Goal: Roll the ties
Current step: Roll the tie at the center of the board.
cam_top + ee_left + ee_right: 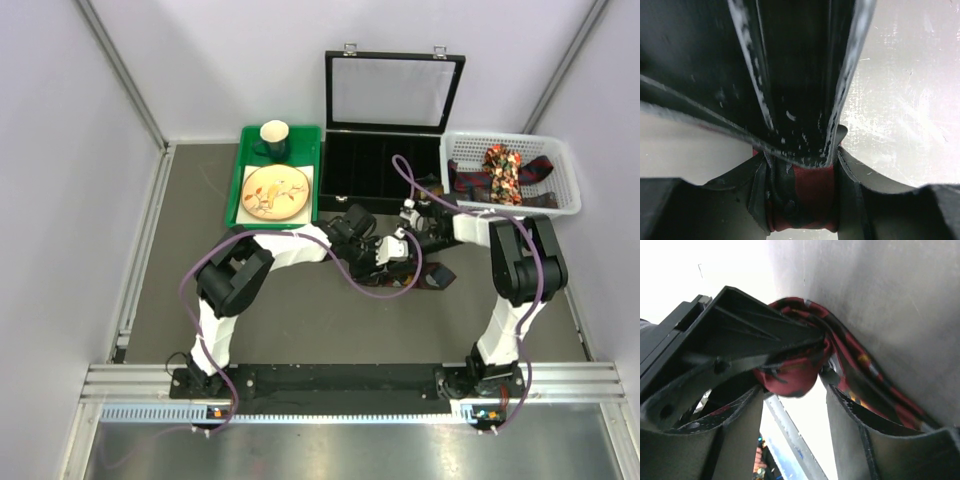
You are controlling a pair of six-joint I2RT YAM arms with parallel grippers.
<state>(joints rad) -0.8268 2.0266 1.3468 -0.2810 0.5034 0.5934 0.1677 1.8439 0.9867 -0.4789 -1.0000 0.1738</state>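
Noted on the table (300,320): a dark red patterned tie (807,197), its rolled end clamped between the fingers of the left gripper (384,252). The roll is also seen just at the fingertips (850,405) of the right gripper (418,222). Whether it is pinched there cannot be told.

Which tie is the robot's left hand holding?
The dark red patterned tie on the table, pinched by the left gripper, with the right gripper's fingertips at the roll. The other ties, like the bright flowery one, just lie in the white basket.

Maroon tie (790,377) btwn R hand (795,388) tips, L hand (816,340) pinching.
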